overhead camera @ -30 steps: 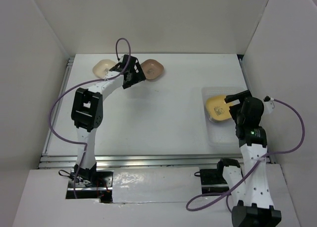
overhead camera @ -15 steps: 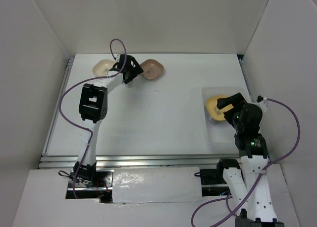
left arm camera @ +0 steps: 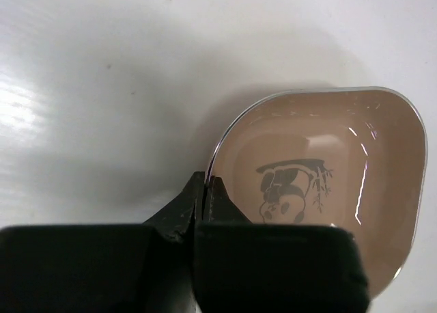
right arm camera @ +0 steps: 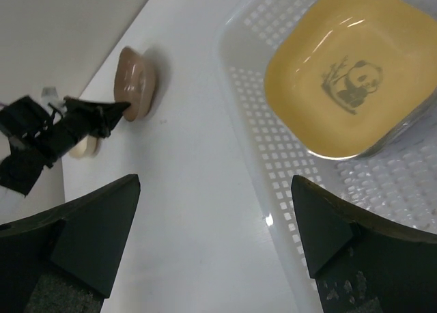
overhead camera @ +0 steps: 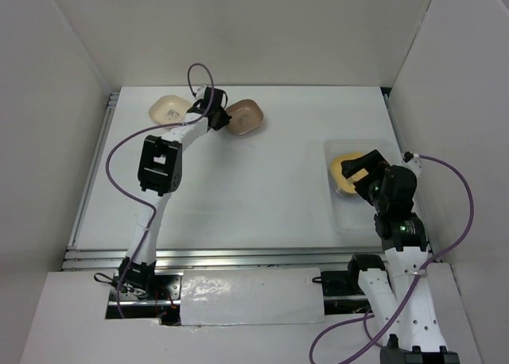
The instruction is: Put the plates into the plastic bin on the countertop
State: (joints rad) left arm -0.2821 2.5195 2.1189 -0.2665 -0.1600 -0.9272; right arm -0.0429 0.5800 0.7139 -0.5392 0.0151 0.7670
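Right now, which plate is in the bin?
The yellow plate, in the plastic bin; the brown plate and cream plate are outside it, across the countertop.

Far left of countertop (overhead camera: 254,181): outer plate (overhead camera: 167,108) left, inner plate (overhead camera: 245,116) right, left gripper (overhead camera: 216,114) between them. Right side: plastic bin (overhead camera: 343,213), third plate (overhead camera: 343,173) in it.

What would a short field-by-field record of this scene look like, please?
left gripper: shut on the rim of the brown plate
right gripper: open, holding nothing, over the plastic bin
yellow plate: lying in the plastic bin, panda print facing up
cream plate: on the countertop at the far left, beside the brown plate
plates outside the bin: two in view
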